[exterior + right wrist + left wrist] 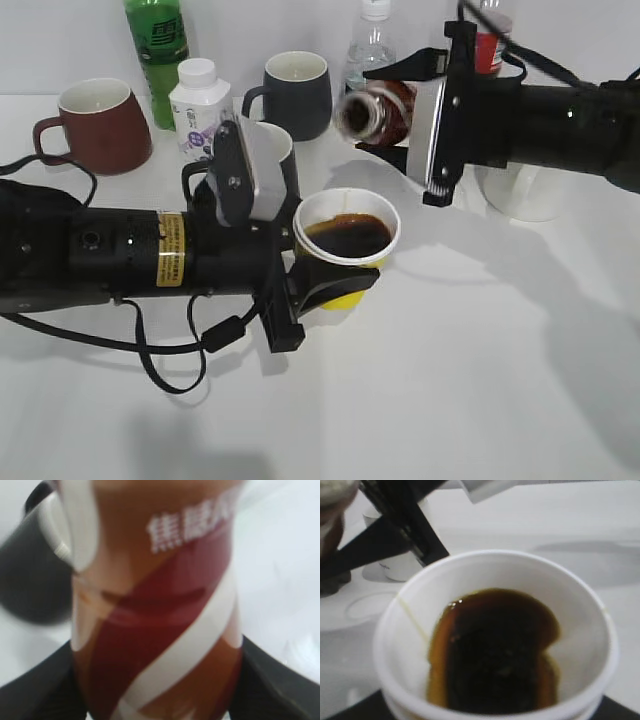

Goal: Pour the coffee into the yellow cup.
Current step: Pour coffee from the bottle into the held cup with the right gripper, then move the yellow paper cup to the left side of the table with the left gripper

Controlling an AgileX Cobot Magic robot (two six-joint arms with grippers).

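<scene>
My left gripper (335, 285) is shut on the yellow cup (347, 245), a small paper cup with a white rim and inside, held just above the table and holding dark coffee. The left wrist view shows the cup (580, 605) from above, with coffee pooled at the bottom. My right gripper (405, 110) is shut on the coffee bottle (375, 112), which lies nearly level with its open mouth pointing left, above and behind the cup. The right wrist view shows the bottle's (160, 610) red, white and brown swirl label. No stream shows between them.
At the back stand a brown-red mug (98, 125), a green bottle (157, 45), a small white bottle (200, 105), a dark grey mug (295, 92), a clear bottle (372, 45) and a red-labelled bottle (487, 45). A white cup (525, 190) stands under my right arm.
</scene>
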